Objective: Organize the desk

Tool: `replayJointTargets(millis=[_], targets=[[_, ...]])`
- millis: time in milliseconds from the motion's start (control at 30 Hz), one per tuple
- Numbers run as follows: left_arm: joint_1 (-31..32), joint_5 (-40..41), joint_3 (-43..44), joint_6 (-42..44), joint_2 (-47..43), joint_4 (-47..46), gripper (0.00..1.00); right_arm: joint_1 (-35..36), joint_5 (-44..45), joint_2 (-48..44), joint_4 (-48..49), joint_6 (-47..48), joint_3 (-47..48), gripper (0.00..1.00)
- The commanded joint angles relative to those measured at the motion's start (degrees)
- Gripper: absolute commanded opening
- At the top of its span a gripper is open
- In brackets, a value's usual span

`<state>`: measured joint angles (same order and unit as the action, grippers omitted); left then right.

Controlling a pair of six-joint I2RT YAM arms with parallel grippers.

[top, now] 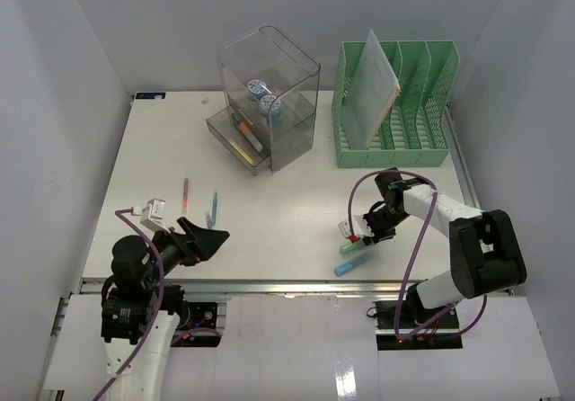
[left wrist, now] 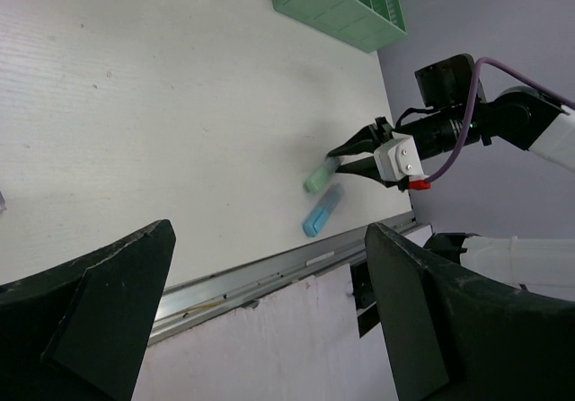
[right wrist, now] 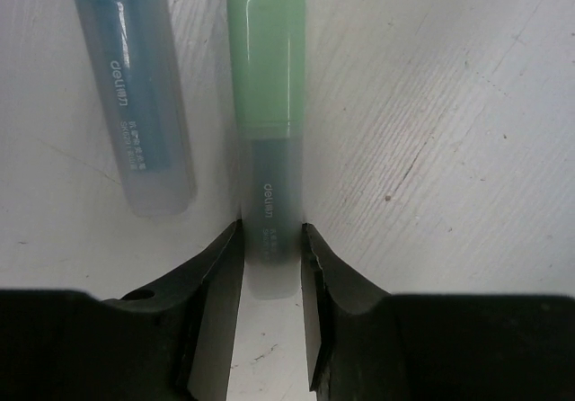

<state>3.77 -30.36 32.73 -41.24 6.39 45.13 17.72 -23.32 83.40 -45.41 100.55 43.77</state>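
Note:
The white desk (top: 296,212) holds a green highlighter (top: 349,247) and a blue highlighter (top: 347,265) lying side by side near the front right. My right gripper (top: 361,236) is low over the desk. In the right wrist view its jaws (right wrist: 269,257) press both sides of the green highlighter's (right wrist: 265,104) clear body, with the blue highlighter (right wrist: 135,86) just left of it. My left gripper (top: 214,239) is open and empty at the front left, seen wide apart in its wrist view (left wrist: 269,232). That view also shows the green highlighter (left wrist: 319,178) and the blue highlighter (left wrist: 322,210).
A red pen (top: 185,194) and a blue pen (top: 214,208) lie left of centre. A clear organizer (top: 269,95) with an open drawer (top: 238,140) stands at the back. A green file rack (top: 395,104) holding a white booklet (top: 370,86) stands back right.

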Motion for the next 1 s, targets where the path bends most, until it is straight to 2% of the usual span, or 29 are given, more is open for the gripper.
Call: replayJointTargets(millis=[0, 100, 167, 300, 400, 467, 600, 667, 733, 867, 967], targets=[[-0.25, -1.55, 0.14, -1.03, -1.99, 4.07, 0.98, 0.30, -0.94, 3.08, 3.66, -3.41, 2.71, 0.24], [-0.25, -3.85, 1.09, -0.96, -3.04, 5.39, 0.98, 0.65, -5.06, 4.95, 5.00, -11.87, 8.74, 0.13], [-0.25, -6.69, 1.13, -0.36, -3.11, 5.40, 0.98, 1.67, -7.06, 5.62, 5.38, -17.01, 12.68, 0.09], [-0.25, -12.30, 0.21, 0.18, -2.58, 5.38, 0.98, 8.20, -7.70, 7.32, 7.09, -29.27, 20.88, 0.08], [-0.25, -16.65, -1.11, -0.44, -0.96, 3.89, 0.98, 13.75, -7.00, 10.70, 7.31, -43.70, 30.31, 0.08], [-0.25, -17.20, -1.18, -0.60, -0.09, 3.65, 0.98, 18.65, -5.10, 13.42, 7.61, -49.88, 39.37, 0.08], [-0.34, -15.93, -1.12, -1.13, -0.59, 3.38, 0.98, 25.16, -0.17, 21.70, 9.97, -61.27, 53.34, 0.08], [-0.34, -15.29, -1.75, -2.03, -1.66, 3.46, 0.98, 27.51, 5.96, 25.53, 11.65, -69.94, 62.70, 0.08], [-0.34, -14.58, -2.41, -3.33, -3.50, 3.68, 0.98, 29.65, 11.06, 29.85, 13.01, -74.51, 68.96, 0.08], [-0.34, -13.20, -3.06, -4.49, -6.04, 5.40, 0.98, 33.76, 20.89, 33.64, 21.11, -80.92, 70.55, 0.08], [-0.34, -12.87, -3.04, -4.13, -6.12, 6.11, 0.98, 36.70, 33.75, 36.99, 27.58, -84.79, 71.27, 0.08]])
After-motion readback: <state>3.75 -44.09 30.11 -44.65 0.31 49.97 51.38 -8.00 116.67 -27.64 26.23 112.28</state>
